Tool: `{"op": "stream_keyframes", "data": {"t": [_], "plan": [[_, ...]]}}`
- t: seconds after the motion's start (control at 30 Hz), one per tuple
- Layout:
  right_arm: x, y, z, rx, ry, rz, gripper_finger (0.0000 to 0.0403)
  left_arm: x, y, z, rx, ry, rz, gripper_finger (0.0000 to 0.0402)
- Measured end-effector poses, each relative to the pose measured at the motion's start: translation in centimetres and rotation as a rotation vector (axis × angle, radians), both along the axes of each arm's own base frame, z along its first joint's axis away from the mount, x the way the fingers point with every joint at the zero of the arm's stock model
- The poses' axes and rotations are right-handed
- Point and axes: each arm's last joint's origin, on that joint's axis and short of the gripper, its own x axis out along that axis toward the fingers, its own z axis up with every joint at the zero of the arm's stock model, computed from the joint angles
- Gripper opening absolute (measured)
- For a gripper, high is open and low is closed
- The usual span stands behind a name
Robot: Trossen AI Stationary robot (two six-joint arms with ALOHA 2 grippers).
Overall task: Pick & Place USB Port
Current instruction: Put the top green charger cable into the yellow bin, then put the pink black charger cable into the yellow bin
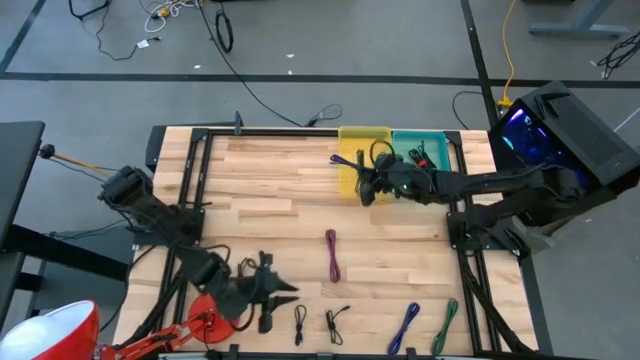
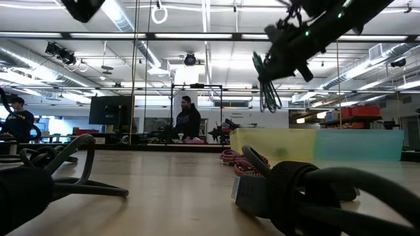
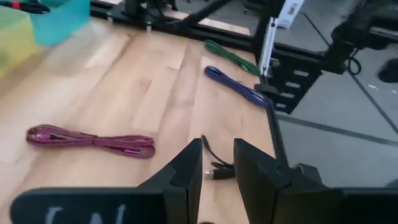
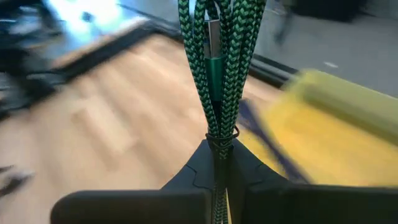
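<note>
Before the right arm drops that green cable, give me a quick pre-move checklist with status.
1. Right gripper shut on the green cable: ok, the bundle hangs from its closed fingers.
2. Cable clear of the table: ok, the low view shows it dangling in the air above the bins.
3. Gripper over a bin: ok, in the high view it sits at the yellow bin, beside the teal bin.
4. Which bin it is centred over: cannot tell; it looks closer to the yellow one's inner edge.
5. Left gripper out of the way: ok, it is at the near edge, fingers apart above a black cable.
6. Yellow bin has room: cannot tell.
</note>
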Motion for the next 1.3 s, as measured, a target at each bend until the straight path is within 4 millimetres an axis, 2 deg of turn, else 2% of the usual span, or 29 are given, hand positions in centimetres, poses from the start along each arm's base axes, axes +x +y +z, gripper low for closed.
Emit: {"op": "stream_keyframes", "data": {"t": [0.27,0.57,0.63,0.83,0.97,1.17,1.3], "plan": [[-0.8,-2.6,-0.3,0.040,0.000,-0.129,0.0010,-2.0,-1.8,0.1,0.039,-0.045,0.029,0.0096],[-1.4,-4.1,-1.0,0.081,0.045,-0.202,0.0010,-2.2,-2.0,0.1,0.046,-0.051,0.036,0.0096],[-1.4,-4.1,-1.0,0.079,0.041,-0.204,0.0028,-2.2,-2.0,0.1,0.047,-0.051,0.035,0.0096],[-1.4,-4.2,-1.0,0.061,0.063,-0.191,0.0131,-2.2,-2.0,0.1,0.052,-0.051,0.034,0.0096],[-1.4,-4.2,-1.0,0.046,0.068,-0.203,0.0181,-2.2,-2.0,0.1,0.052,-0.051,0.034,0.0096],[-1.0,-4.1,-0.3,0.060,-0.015,-0.155,0.0211,-2.2,-2.0,0.1,0.052,-0.051,0.035,0.0096],[0.1,-2.7,0.6,0.139,-0.140,0.107,0.0207,-2.2,-1.9,0.2,0.057,-0.057,0.052,0.0096]]}}
